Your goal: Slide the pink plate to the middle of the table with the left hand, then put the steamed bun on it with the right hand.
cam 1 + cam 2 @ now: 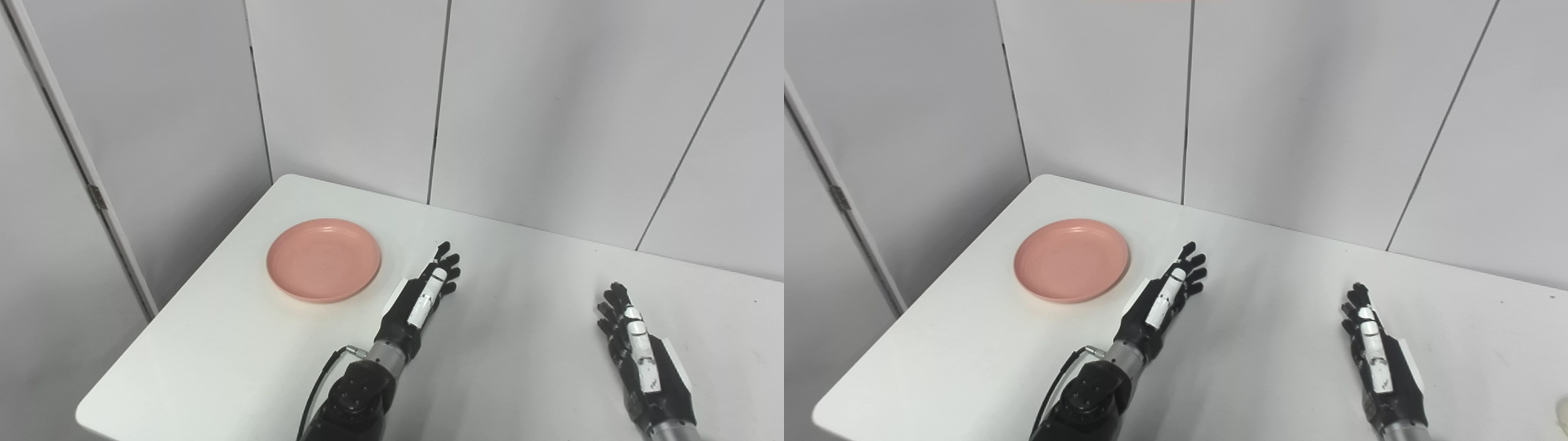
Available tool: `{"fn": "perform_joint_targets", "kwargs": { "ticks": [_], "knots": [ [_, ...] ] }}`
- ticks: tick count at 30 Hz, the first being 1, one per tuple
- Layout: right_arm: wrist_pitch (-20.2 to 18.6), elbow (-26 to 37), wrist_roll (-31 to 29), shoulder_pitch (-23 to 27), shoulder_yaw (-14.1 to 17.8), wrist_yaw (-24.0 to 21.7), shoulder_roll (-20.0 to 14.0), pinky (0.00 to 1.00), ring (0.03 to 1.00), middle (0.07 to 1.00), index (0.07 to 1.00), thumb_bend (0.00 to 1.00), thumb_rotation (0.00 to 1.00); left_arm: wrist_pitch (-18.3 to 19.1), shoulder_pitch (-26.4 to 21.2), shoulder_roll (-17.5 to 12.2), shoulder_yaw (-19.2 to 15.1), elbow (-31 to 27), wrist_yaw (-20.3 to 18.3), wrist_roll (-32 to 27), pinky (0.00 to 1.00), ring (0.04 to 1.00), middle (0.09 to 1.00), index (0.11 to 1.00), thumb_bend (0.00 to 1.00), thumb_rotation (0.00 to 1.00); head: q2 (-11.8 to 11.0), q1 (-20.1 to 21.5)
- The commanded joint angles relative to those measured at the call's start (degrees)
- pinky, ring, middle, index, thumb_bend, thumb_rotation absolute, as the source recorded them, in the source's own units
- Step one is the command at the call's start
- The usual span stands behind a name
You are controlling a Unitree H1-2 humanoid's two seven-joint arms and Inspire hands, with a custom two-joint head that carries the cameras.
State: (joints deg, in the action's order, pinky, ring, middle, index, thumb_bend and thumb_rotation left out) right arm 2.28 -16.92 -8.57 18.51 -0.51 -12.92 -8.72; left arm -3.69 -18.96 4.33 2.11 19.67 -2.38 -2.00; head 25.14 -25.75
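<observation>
Plate point(323, 260), pink, is sitting left on your table point(514, 367), not yet slid; both of the 2 steps are waiting. Your left hand point(424, 292) and right hand point(637, 350) are resting with fingers extended, holding nothing. Possibly the bun point(1562, 411) is peeking in at right.

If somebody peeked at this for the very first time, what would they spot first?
Probably the pink plate, the only bright thing, sitting empty on the left part of the white table. Next, the two black robot hands: the left hand just right of the plate, not touching it, and the right hand farther right, both open.
</observation>
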Motion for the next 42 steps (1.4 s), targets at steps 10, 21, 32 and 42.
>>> {"fn": "perform_joint_targets", "kwargs": {
  "ticks": [10,21,32,42],
  "knots": [
    [-2.42,-1.64,0.57,-2.38,0.33,0.57,0.1,1.0,1.0,1.0,1.0,0.15,1.0,5.25,-0.5,1.56,-1.35,-13.05,1.58,-0.96,0.95,0.937,0.953,0.977,0.49,1.0,-0.04,0.02],
    [-2.66,-1.8,0.04,-2.14,0.43,-0.09,-0.24,1.0,1.0,1.0,1.0,0.13,1.0,11.84,-0.42,0.27,-4.76,-30.48,3.07,-3.46,0.96,0.913,0.927,0.945,0.5,1.0,-0.1,-1.19],
    [-2.25,-2.85,-0.34,-1.73,0.72,-0.57,-0.78,1.0,1.0,1.0,1.0,0.14,1.0,13.68,0.07,-1.29,-8.06,-42.08,5.21,-3.79,0.92,0.914,0.926,0.938,0.47,1.0,-0.15,-2.67],
    [-1.39,-3.68,-0.62,-1.52,1.03,-0.83,-0.95,1.0,1.0,1.0,1.0,0.14,1.0,12.29,-0.19,-4.91,-16.01,-43.38,8.74,-5.58,0.95,0.937,0.95,0.969,0.48,1.0,-0.1,-3.87]
  ]
}}
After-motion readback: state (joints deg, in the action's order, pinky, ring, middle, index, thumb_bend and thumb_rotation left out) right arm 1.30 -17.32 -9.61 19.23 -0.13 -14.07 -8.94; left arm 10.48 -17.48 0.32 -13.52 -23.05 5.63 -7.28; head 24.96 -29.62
